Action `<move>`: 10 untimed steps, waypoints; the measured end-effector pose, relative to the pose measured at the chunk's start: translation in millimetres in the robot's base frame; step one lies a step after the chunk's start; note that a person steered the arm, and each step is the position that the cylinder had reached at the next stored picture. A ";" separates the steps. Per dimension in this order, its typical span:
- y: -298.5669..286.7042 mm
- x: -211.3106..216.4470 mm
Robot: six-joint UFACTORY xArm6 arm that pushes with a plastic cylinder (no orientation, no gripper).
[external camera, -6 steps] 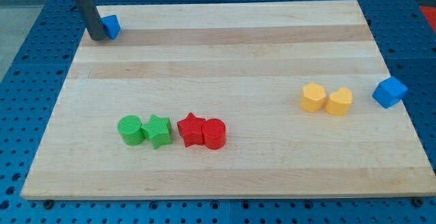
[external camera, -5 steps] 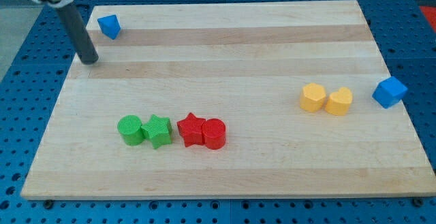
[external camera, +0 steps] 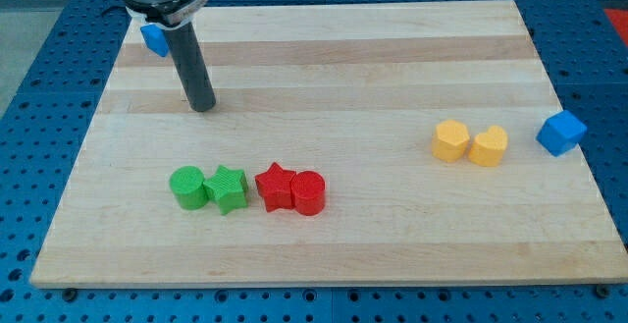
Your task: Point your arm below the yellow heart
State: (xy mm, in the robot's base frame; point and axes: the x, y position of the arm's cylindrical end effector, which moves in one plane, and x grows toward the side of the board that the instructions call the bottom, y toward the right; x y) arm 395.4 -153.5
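Now your tip (external camera: pixel 202 108) stands in the desk's (external camera: pixel 324 244) upper left, having swung rightward and down from the left edge, away from the blue block (external camera: pixel 153 37). It touches nothing; this tool is a bare rod with no jaws to spread or press. The yellow heart (external camera: pixel 489 146) sits far right, touching the yellow hexagon (external camera: pixel 450 139). You've started closing in, with most of the crossing left.
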 end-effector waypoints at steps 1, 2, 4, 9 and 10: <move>50.9 10.1; 51.4 10.1; 144.1 28.4; 280.9 188.0; 301.7 191.4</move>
State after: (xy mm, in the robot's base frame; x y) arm 586.9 148.2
